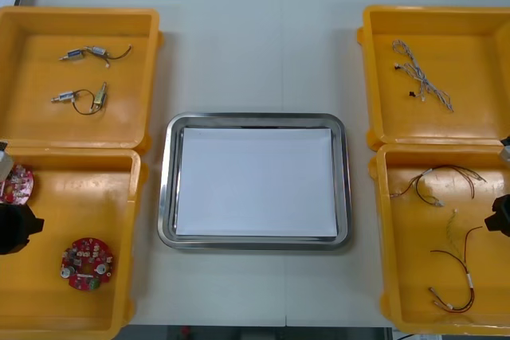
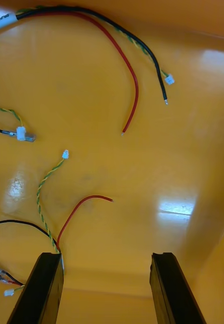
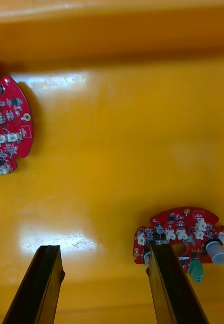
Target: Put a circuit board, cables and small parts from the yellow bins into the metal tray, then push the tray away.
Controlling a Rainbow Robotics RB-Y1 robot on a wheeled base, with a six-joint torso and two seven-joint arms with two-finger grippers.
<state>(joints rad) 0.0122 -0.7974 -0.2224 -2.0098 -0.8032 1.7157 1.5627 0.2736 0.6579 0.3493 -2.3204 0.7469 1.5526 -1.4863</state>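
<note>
left claw point(image 3: 104, 247) spread, one finger over round red circuit board point(image 3: 180, 238) by yellow plastic bin's point(image 3: 112, 152) near edge, we judge pre-grasp; right claw point(image 2: 106, 255) spread above red-yellow cables point(image 2: 136, 93).

The tray point(image 1: 163, 197) sits in the middle of the table point(image 1: 255, 53), with 2 bins at each side. The far left bin point(image 1: 32, 117) holds 2 small metal parts point(image 1: 97, 52), 1 behind the other. The near left bin point(image 1: 80, 197) holds 2 boards point(image 1: 88, 263), 1 near its middle and 1 by its outer wall. The left gripper point(image 1: 20, 228) hangs over that side. The far right bin point(image 1: 470, 45) holds 1 cable point(image 1: 421, 76). The near right bin point(image 1: 406, 276) holds several cables point(image 2: 136, 86), and the right gripper point(image 1: 500, 214) hangs over its outer side.
</note>
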